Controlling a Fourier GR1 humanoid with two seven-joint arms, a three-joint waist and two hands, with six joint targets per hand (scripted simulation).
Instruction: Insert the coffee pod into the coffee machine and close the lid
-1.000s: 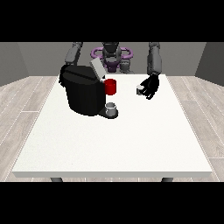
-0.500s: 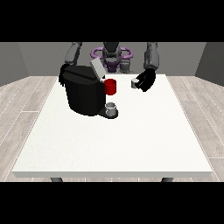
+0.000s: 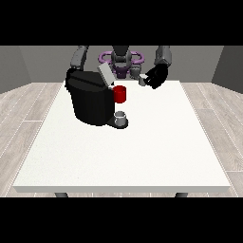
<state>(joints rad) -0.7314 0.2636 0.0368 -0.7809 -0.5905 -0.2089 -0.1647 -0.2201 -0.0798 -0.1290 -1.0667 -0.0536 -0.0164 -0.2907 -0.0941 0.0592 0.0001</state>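
i've got the small pale grey coffee pod (image 3: 142, 81) pinched in my black robot hand at the view's right (image 3: 155, 77), held up over the far side of the white worktop (image 3: 142, 152), right of the bulky black coffee machine (image 3: 90, 98). its grey lid (image 3: 105, 75) is tilted open above the red part (image 3: 120, 94). i'd bring the pod over the opening and keep it level before letting go, i think.

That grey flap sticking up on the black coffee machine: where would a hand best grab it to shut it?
Probably at the lid's raised free edge, coming from above and behind. It stands tilted open over the coffee machine, hinged low near the red part, so pushing the top edge down towards the front should close it.
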